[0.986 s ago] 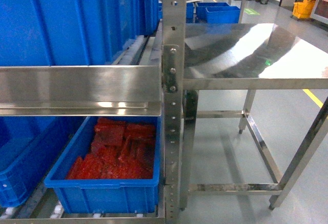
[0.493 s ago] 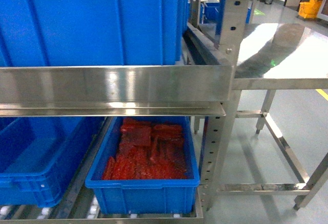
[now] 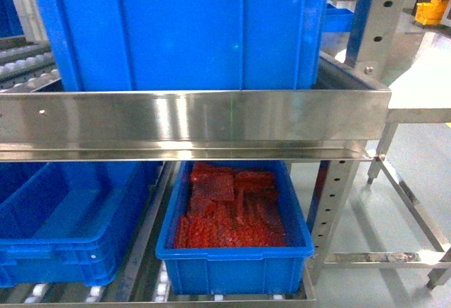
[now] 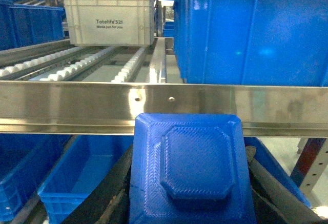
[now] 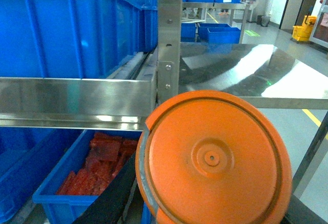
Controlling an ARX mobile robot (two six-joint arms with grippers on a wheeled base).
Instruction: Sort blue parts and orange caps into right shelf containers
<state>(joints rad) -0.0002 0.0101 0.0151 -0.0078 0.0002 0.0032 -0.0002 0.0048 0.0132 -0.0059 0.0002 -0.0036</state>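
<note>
While the head view takes in the steel shelf rail (image 3: 190, 121), we see a large blue crate (image 3: 176, 26) above it and a smaller blue bin (image 3: 236, 266) of red pieces (image 3: 231, 209) below. In our left wrist view a blue part (image 4: 190, 170) fills the foreground, gripped by the left hand closed around it. In our right wrist view the right hand likewise clasps an orange cap (image 5: 212, 160), near the steel worktop (image 5: 246, 70).
</note>
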